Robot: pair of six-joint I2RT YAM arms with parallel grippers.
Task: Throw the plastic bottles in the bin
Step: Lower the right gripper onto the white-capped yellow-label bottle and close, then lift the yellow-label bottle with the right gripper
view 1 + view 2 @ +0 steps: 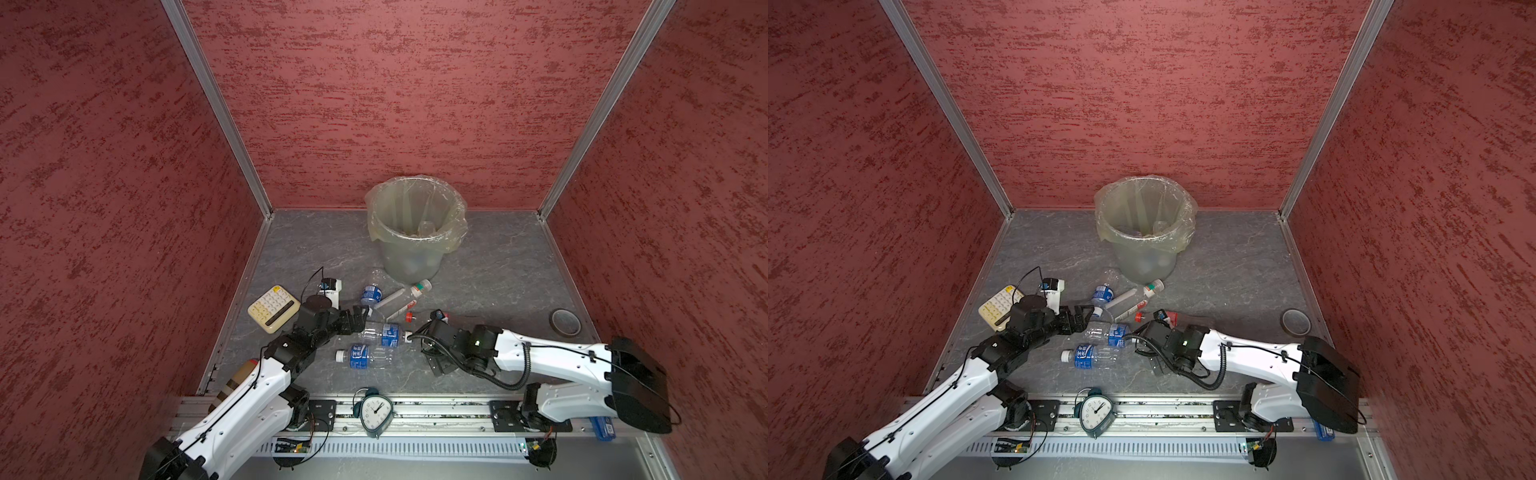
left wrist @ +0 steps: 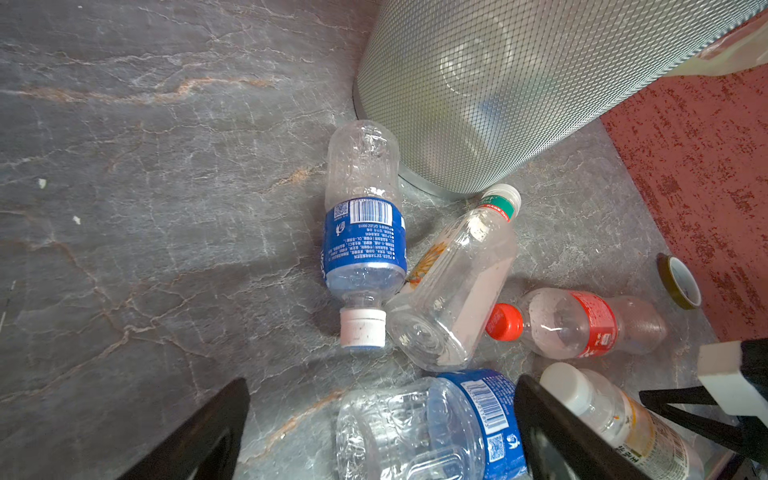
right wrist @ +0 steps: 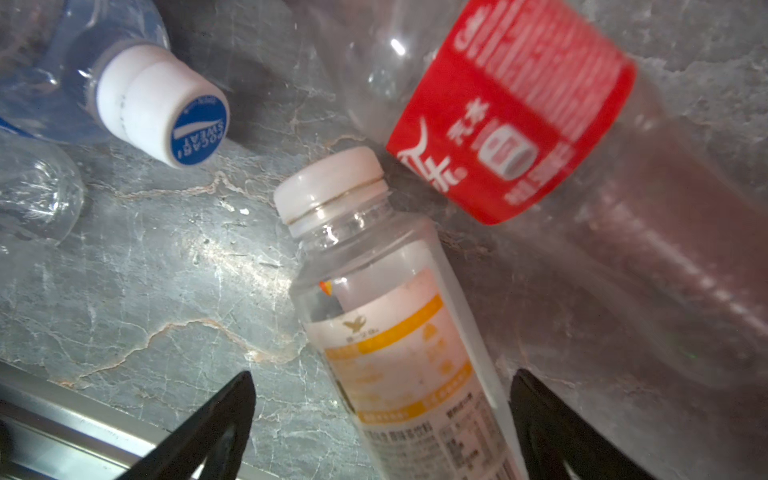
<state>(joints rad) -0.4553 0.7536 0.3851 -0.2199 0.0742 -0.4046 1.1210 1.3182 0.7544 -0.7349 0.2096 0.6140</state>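
Right hand [image 3: 382, 376] spread wide, yellow-label bottle [image 3: 399, 340] between its fingers

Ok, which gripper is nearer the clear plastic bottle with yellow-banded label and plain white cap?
Right. The right gripper straddles the bottle; the left gripper has it outside one finger.

White shells with black joints are covering the left arm [image 1: 245, 399] and right arm [image 1: 552, 357]. A coiled cable [image 1: 527, 361] is trailing along the right.

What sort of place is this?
Likely a robot test cell: red textured wall panels on aluminium posts box in a grey marbled tabletop, and two white robot arms sit on a metal rail.
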